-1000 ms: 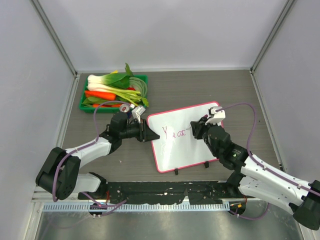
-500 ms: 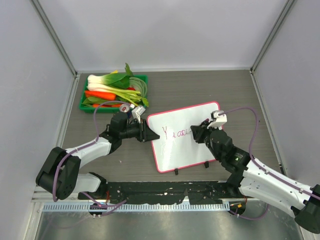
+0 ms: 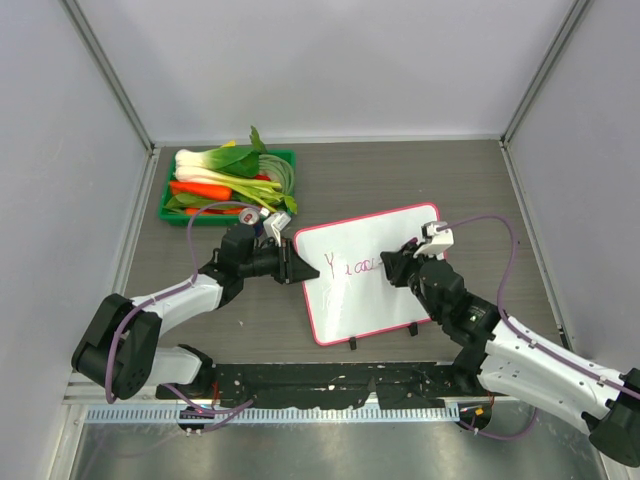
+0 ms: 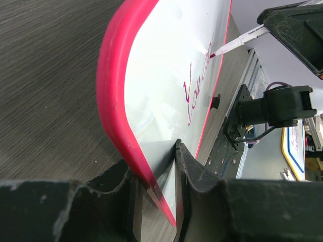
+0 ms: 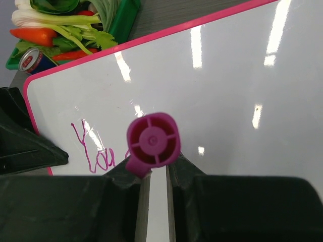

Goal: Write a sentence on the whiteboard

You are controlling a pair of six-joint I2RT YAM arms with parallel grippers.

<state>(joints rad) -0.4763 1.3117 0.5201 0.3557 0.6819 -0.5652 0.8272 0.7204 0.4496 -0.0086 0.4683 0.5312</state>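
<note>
The whiteboard [image 3: 368, 300] is held at a slant above the table with its pink-red frame tilted; I also see the whiteboard [image 4: 161, 75] from the left wrist and the whiteboard [image 5: 227, 85] from the right wrist. My left gripper [image 3: 297, 268] is shut on its left edge, and in the left wrist view the left gripper [image 4: 154, 162] pinches the pink frame. My right gripper [image 3: 397, 263] is shut on a pink marker [image 5: 153, 139], whose tip touches the board. The marker [image 4: 236, 42] meets the end of the sentence [image 4: 196, 85]. The sentence [image 3: 352, 267] is a short start in pink cursive, and the sentence [image 5: 93, 148] reads "You" plus a few more letters.
A green tray [image 3: 166, 190] heaped with carrots and leafy greens stands at the back left; the tray [image 5: 127, 14] lies just beyond the board. A small can [image 5: 32, 60] lies beside it. Grey walls close the left, back and right.
The right gripper with the marker shifted slightly along the board a second ago, lengthening the pink line a little, and is still moving. The left gripper has not moved.
</note>
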